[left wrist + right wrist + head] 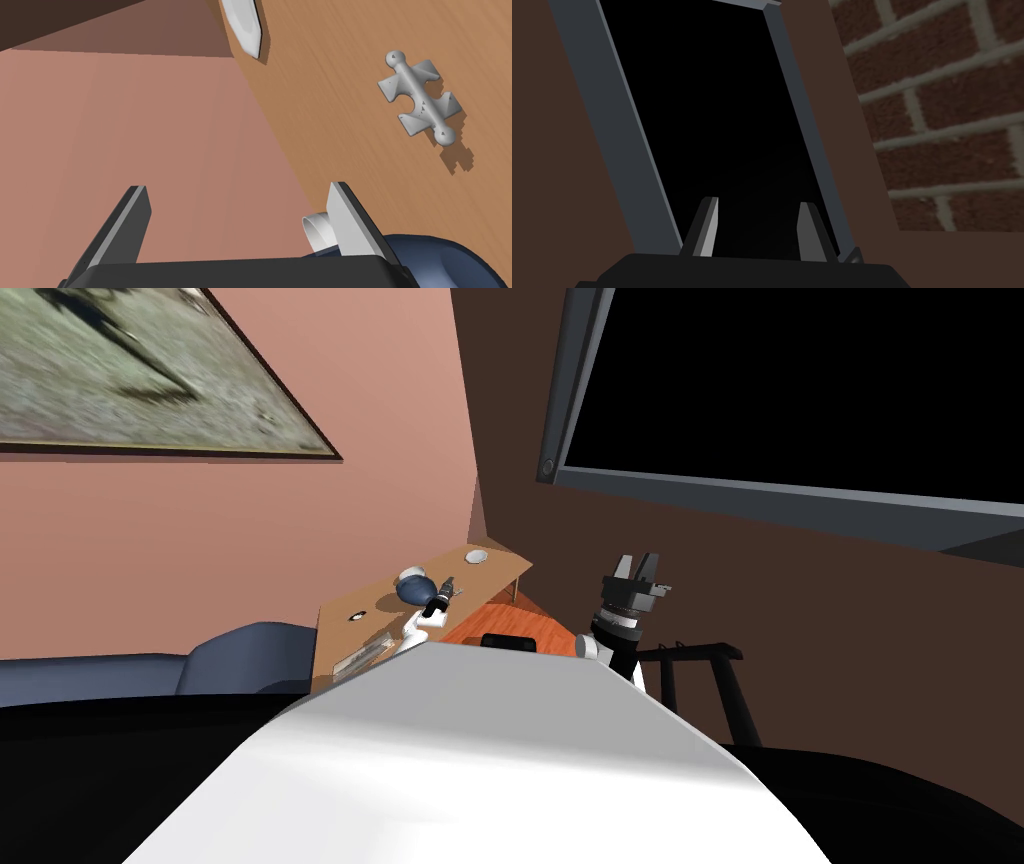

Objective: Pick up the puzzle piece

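nothing has been picked up yet, as far as i can see: the pale grey puzzle piece [419,97] lies flat on the wooden worktop [350,75], casting its own shadow, with nothing touching it. the left gripper [240,220] hangs over the worktop's edge by the pink wall [150,125]. its 2 fingers [350,220] are spread wide with nothing between them, and the piece sits off to one side of them, beyond their tips, not in line with the gap. so i judge the reach only partly made. what's left is lining the fingers up over the piece, coming down, closing and lifting. the right gripper [758,232] is held up away from the worktop, its fingers a little apart and empty. some things are hard to read. a dark blue rounded thing [440,260] close by the left gripper is cut off, and a pale ring [315,230] next to it is half hidden behind a finger. only a sliver of a white plate [243,25] shows past the piece. i can't tell how high the left fingers are above the wood.
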Robot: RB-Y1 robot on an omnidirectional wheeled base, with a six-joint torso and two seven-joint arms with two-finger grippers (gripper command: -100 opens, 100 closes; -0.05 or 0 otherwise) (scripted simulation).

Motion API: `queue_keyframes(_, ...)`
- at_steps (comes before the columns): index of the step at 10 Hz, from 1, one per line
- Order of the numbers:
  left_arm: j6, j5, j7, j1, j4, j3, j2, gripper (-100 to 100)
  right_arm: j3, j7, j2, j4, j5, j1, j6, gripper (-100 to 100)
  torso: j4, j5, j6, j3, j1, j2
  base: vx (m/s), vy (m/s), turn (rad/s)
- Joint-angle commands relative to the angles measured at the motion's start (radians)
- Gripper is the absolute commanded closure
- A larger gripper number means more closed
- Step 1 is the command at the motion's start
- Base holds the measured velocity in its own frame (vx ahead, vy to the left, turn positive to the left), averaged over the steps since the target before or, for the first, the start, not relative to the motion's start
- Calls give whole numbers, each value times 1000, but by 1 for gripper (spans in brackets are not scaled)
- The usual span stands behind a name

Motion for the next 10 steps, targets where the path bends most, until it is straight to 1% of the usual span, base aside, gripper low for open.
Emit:
queue_keyframes(1,20,2,5,-4,43,1,6,-100,0,0,0,0,0,0,0,0,0,0,0,0,0,0,31,2,-57)
queue_keyframes(2,39,5,10,-14,66,2,12,-100,0,0,0,0,0,0,0,0,0,0,0,0,0,0,48,3,-93)
queue_keyframes(3,39,5,10,-14,80,2,12,-100,0,0,0,0,0,0,0,0,0,0,0,0,0,-1,33,7,-25)
queue_keyframes(5,73,10,20,-32,144,4,23,-100,0,0,0,0,0,0,0,0,0,0,0,0,0,0,40,8,-68)
queue_keyframes(6,73,10,20,-32,149,4,23,-100,0,0,0,0,0,0,0,0,0,0,0,0,0,-1,35,6,-19)
queue_keyframes(8,103,15,29,-44,209,5,30,-100,0,0,0,0,0,0,0,0,0,0,0,0,0,0,37,1,-53)
queue_keyframes(10,128,20,37,-52,257,4,33,-100,0,0,0,0,0,0,0,0,0,0,0,-1,-1,-1,51,2,-59)
